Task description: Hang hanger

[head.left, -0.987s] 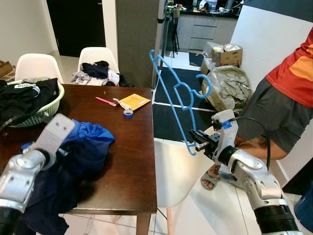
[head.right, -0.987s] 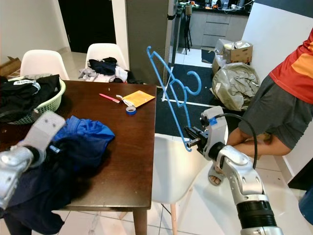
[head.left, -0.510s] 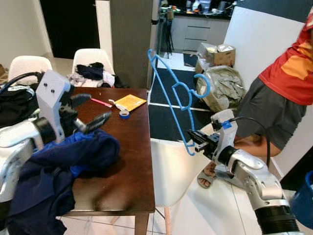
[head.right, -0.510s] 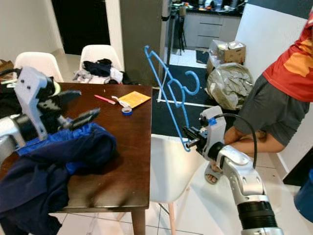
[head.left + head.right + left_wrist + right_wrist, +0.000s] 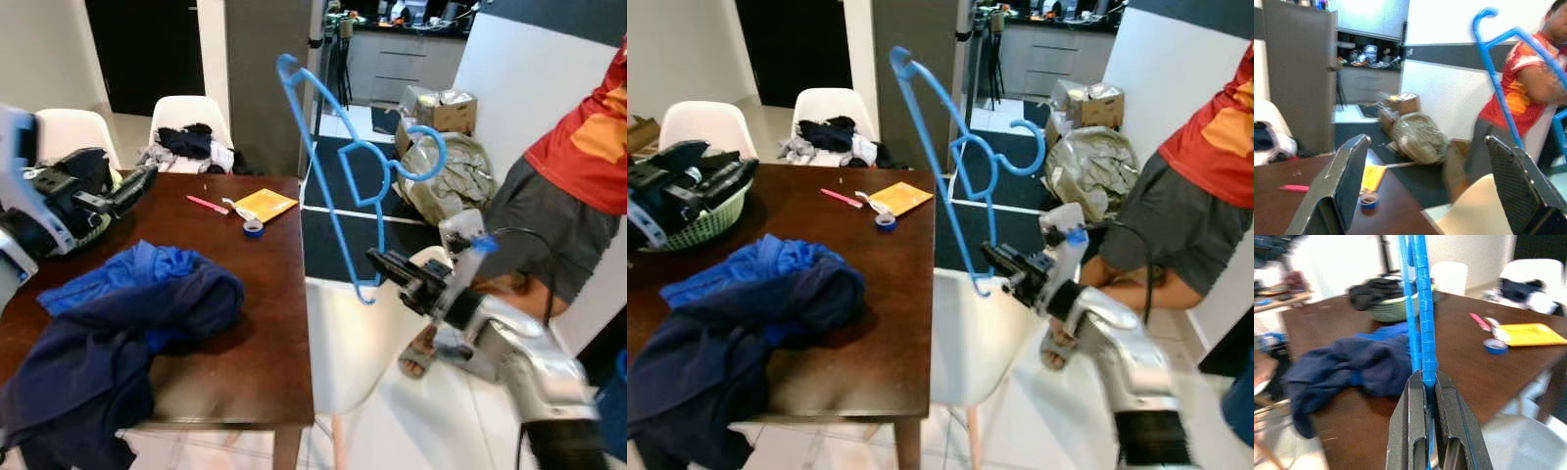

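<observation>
A blue plastic hanger (image 5: pixel 333 186) stands upright in the air beside the table's right edge, hook end toward the person. My right gripper (image 5: pixel 384 265) is shut on its lower corner; the right wrist view has the blue bars (image 5: pixel 1420 308) pinched between the black fingers (image 5: pixel 1415 426). My left gripper (image 5: pixel 122 189) is raised over the table's far left, open and holding nothing; its two fingers (image 5: pixel 1347 181) stand wide apart in the left wrist view. A heap of dark blue and bright blue clothes (image 5: pixel 118 323) lies on the brown table (image 5: pixel 265 333).
A person (image 5: pixel 568 166) in an orange shirt stands close on the right. A white chair (image 5: pixel 343 333) sits under the hanger. A green basket of dark clothes (image 5: pixel 696 220), a yellow envelope (image 5: pixel 266 204), blue tape (image 5: pixel 253 228) and a pink pen (image 5: pixel 208 204) lie on the table.
My left gripper has lifted off the clothes heap and swung back to the far left. The right gripper has raised and tilted the hanger higher. The camera has shifted slightly.
</observation>
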Robot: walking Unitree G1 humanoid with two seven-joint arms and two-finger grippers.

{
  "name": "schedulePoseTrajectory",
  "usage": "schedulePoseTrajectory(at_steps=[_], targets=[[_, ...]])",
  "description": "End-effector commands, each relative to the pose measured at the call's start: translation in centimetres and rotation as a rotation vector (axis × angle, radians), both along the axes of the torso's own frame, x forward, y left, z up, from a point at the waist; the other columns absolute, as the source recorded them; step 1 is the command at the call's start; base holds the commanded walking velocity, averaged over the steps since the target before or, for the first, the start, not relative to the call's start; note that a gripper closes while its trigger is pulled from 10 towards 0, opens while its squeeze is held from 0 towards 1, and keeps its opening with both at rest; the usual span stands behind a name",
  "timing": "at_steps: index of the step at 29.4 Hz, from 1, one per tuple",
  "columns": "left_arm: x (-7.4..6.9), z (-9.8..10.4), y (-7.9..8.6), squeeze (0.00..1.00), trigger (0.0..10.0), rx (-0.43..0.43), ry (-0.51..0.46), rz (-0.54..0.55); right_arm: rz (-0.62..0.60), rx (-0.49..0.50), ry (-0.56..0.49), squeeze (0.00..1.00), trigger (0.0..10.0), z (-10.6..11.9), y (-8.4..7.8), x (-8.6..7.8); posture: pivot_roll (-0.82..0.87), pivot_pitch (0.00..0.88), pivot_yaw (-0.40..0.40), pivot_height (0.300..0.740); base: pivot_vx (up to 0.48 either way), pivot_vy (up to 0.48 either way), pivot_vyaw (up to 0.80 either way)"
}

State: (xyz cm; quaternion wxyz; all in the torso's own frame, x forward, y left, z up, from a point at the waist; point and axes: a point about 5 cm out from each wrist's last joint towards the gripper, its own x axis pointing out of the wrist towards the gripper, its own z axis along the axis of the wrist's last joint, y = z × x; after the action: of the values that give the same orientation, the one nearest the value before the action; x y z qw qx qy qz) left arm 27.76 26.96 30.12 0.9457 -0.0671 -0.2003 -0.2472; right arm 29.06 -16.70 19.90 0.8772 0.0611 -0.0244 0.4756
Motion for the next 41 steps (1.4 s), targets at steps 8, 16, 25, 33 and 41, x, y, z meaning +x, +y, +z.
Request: schedulePoseTrajectory(at_steps=[8,16,25,33,41], targets=[[-3.8,-2.4,-2.7,0.0,10.0,-0.098,-0.073,-0.55,0.393,0.033,-0.034,0.0,10.0,3.0,2.1,-3.8,0.05,0.0,-0.065,0.74,0.0,0.0,0.0],[-4.7,-4.5,-3.4,0.0,10.0,-0.065,0.008,-0.726,0.539,-0.009,-0.079,0.0,10.0,4.1,3.7,-5.0,0.05,0.0,-0.06,0.74,0.0,0.0,0.0],[-6.4,-4.1,-5.5,0.0,10.0,-0.009,0.014,-0.922,0.586,-0.075,-0.104,0.0,10.0,4.5,4.3,-5.2,0.06,0.0,-0.065,0.74,0.0,0.0,0.0],[-7.1,-3.6,-6.0,0.0,0.0,0.023,-0.007,-0.971,0.587,-0.11,-0.082,0.0,10.0,4.3,4.2,-5.3,0.06,0.0,-0.069,0.74,0.0,0.0,0.0],[-7.3,-3.1,-5.8,0.0,0.0,0.033,-0.026,-0.982,0.583,-0.12,-0.075,0.0,10.0,4.3,3.9,-5.3,0.05,0.0,-0.071,0.74,0.0,0.0,0.0]])
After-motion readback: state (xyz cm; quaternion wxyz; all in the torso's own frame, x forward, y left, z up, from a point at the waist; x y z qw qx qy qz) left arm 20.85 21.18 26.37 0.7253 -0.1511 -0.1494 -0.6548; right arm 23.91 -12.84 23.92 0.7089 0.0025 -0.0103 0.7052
